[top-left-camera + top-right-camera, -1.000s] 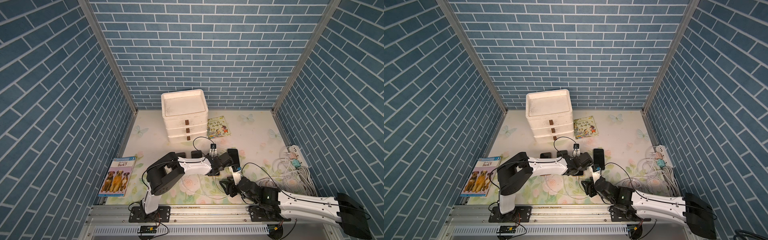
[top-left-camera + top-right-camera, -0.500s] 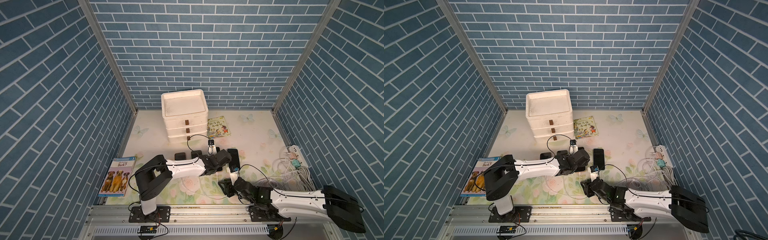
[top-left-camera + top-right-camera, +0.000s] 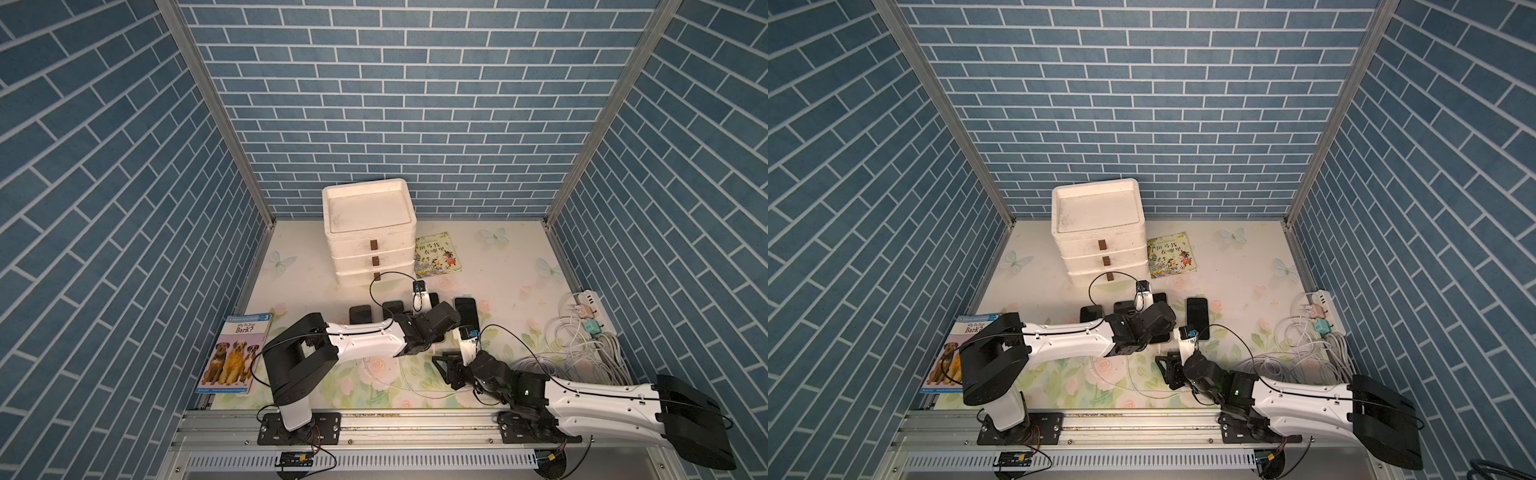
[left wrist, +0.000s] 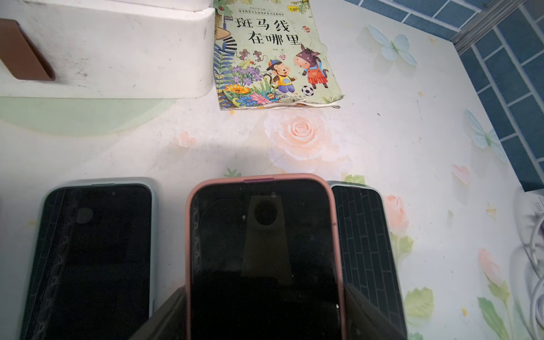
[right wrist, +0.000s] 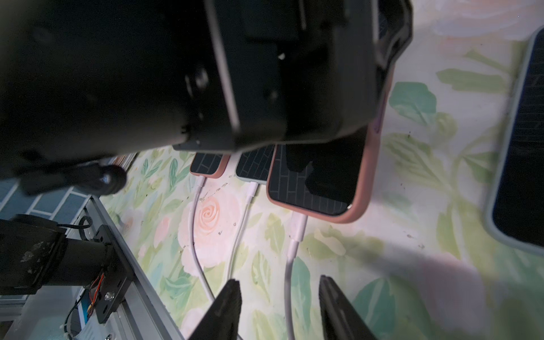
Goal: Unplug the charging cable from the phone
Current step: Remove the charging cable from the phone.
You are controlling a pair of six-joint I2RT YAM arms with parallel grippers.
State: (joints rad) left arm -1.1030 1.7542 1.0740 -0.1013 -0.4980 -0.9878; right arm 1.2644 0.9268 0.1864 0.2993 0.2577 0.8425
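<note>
Glossy black phone (image 4: 265, 250), smooth white cable (image 5: 288, 270)

The left pincer (image 4: 265, 317) clamps the pink-cased phone (image 5: 321, 182). Its body overhangs the handset, so approach from above is blocked. Neighbouring phones (image 4: 94, 250) lie close on both sides. Bare worktop (image 5: 418, 206) is free at the plug end. There the charging cable (image 5: 297, 232) runs untouched between the parted fingers of the right pincer (image 5: 279, 285), with a second cable (image 5: 247, 200) just beside it.

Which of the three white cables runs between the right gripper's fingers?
The cable plugged into the nearest pink-cased phone; the other two lie off to one side.
</note>
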